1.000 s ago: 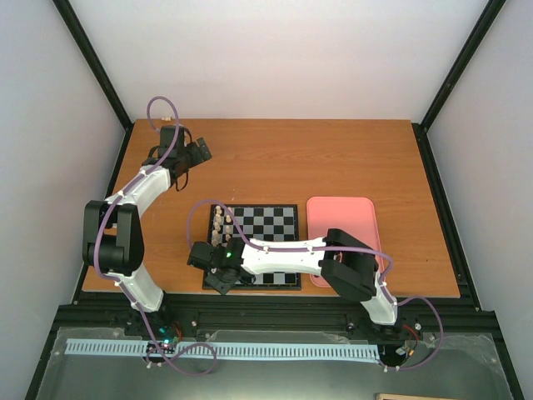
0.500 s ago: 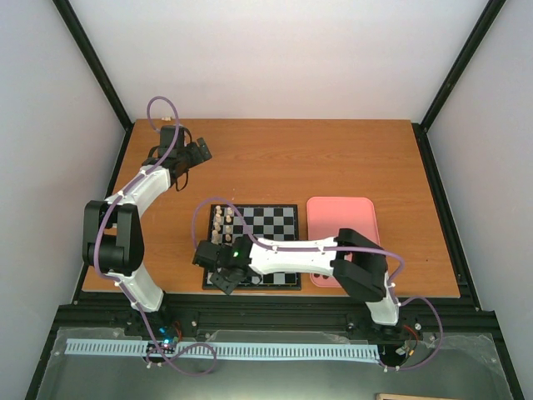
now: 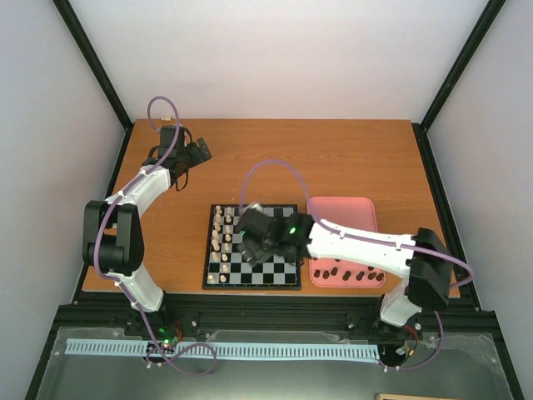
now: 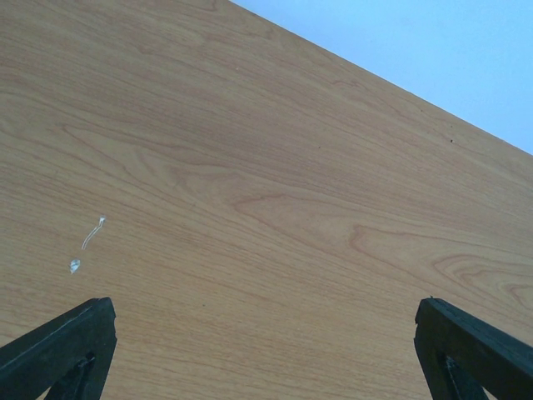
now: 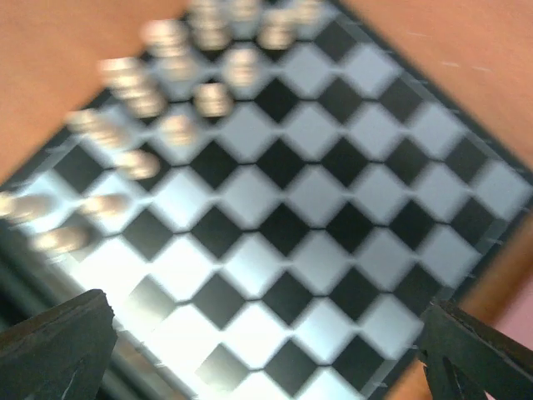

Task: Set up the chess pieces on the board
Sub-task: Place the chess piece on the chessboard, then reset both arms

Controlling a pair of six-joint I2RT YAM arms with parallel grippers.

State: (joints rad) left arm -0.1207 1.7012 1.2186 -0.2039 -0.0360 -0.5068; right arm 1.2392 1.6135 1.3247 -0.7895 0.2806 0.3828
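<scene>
L gripper [image 3: 190,156] sits over bare table [image 3: 333,158] at far left, spread wide. Cream pieces [image 3: 221,236] stand in the two left columns of the board [image 3: 279,218]. R gripper [image 3: 252,237] hovers over board just beside them, jaws wide apart; wrist view blurred. Dark brown pieces [image 3: 351,273] lie on pink tray [image 3: 341,210], right of board.

Cream pieces [image 3: 220,236] crowd the board's [image 3: 279,218] 9 o'clock side; its 3 o'clock squares are bare. Right gripper [image 3: 250,237] hangs over mid-board, jaws apart. Dark pieces [image 3: 350,273] litter the tray's [image 3: 341,212] 6 o'clock half. Table [image 3: 333,158] is open at 12 o'clock.
</scene>
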